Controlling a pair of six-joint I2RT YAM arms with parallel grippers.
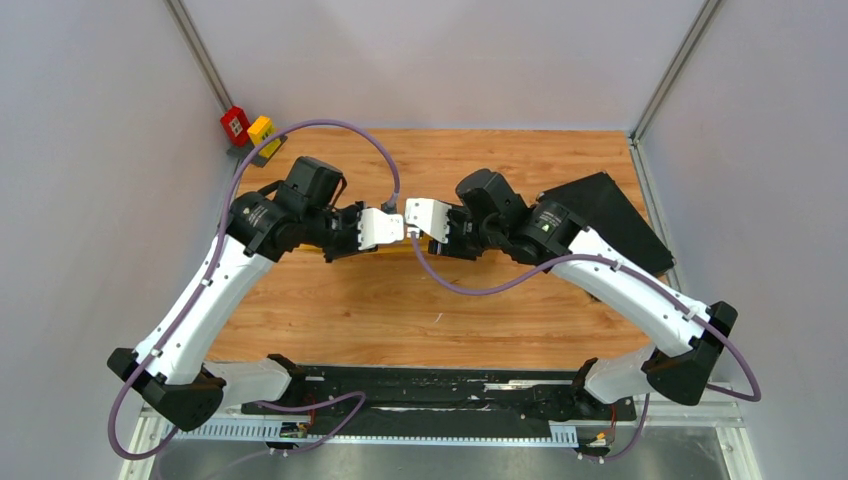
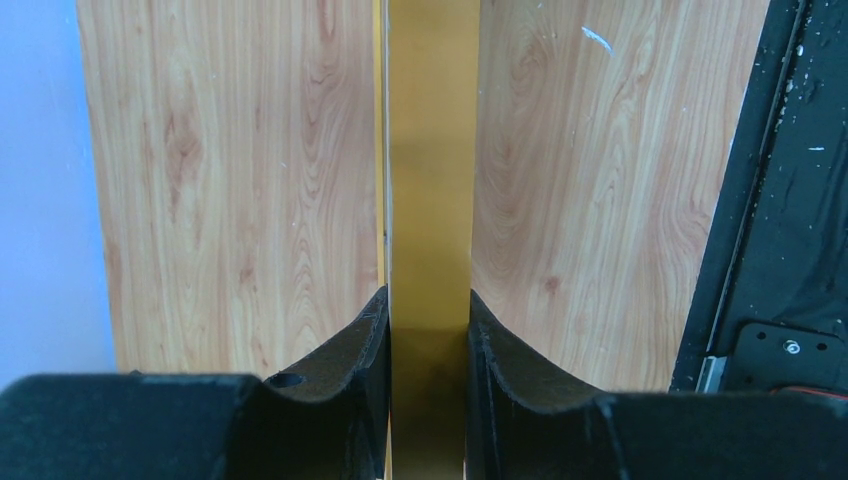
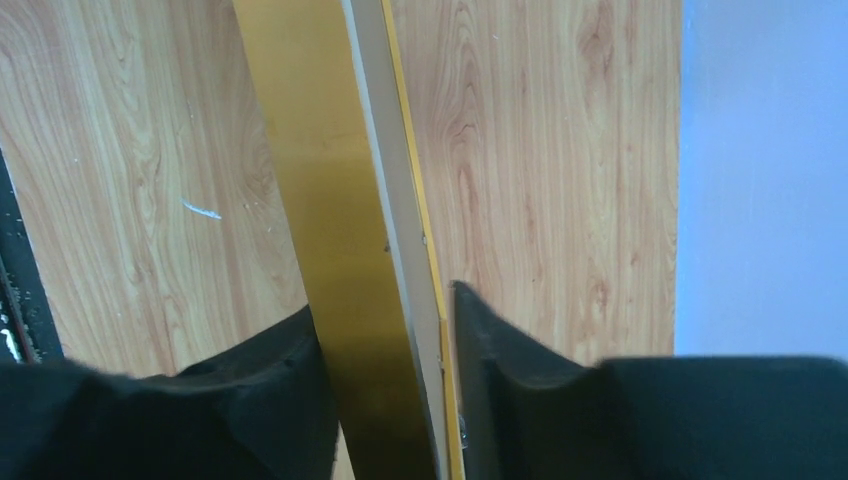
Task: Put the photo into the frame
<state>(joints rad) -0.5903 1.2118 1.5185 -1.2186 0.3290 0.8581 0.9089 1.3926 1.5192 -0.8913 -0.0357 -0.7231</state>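
The frame (image 2: 430, 200) stands on edge over the middle of the table (image 1: 400, 310), under the two grippers where they nearly meet; from above it is almost wholly hidden by them; whether its lower edge rests on the wood or hangs clear cannot be told. Its thin gold edge faces up toward both wrist cameras; its broad faces look near and far; its long axis runs left to right, along the line joining the arms. In the right wrist view a pale strip and an orange line run along the far side of the gold edge; whether that strip is pane, backing or print cannot be told. The left gripper (image 2: 427, 300) pinches the edge, both pads pressed flat against it. The right gripper (image 3: 385, 300) brackets the same edge at a slight skew; its near pad touches; whether the far pad bears on it cannot be told. The photo shows as such in no view; a black flat object (image 1: 610, 210) lies at the far right. Judgement: insertion cannot be confirmed; the frame is only being handled; seating the print appears outstanding.
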